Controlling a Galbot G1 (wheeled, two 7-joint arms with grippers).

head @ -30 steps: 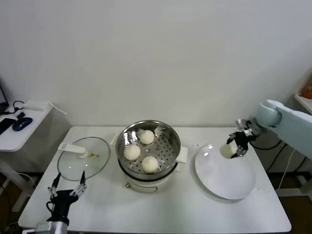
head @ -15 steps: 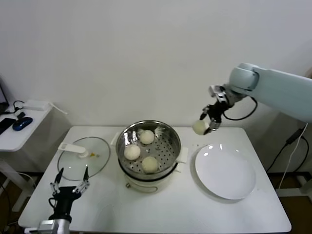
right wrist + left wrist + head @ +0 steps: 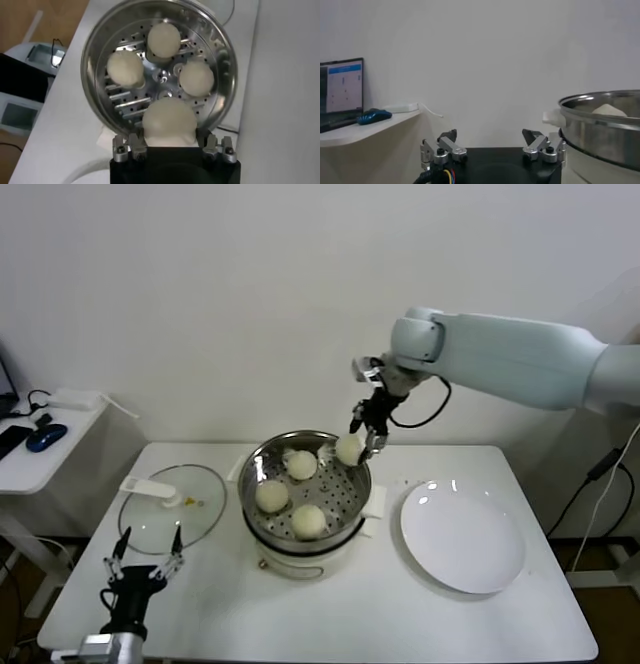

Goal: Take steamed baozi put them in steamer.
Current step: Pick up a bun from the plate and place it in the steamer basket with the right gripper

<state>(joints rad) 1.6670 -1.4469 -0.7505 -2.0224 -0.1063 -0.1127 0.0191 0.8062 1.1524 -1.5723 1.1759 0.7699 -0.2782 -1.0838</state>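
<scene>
The steamer (image 3: 338,494) is a shiny steel pot with a perforated tray, standing mid-table. Three steamed baozi lie in it: one at the back (image 3: 301,465), one on the left (image 3: 271,496), one at the front (image 3: 309,521). My right gripper (image 3: 352,446) hangs over the pot's right rear rim, shut on another baozi (image 3: 349,449). The right wrist view looks straight down on this held baozi (image 3: 169,122) between the fingers, above the steamer (image 3: 95,45) and its three buns. My left gripper (image 3: 140,569) is parked open near the table's front left corner, holding nothing.
A glass lid (image 3: 172,509) lies flat to the left of the steamer. A large white plate (image 3: 462,539) lies to its right, with nothing on it. A small side table with a blue mouse (image 3: 45,437) stands at the far left.
My right arm has carried the baozi up from over the white plate and leftwards, and now holds it above the steamer's rim. The left arm has barely moved.
</scene>
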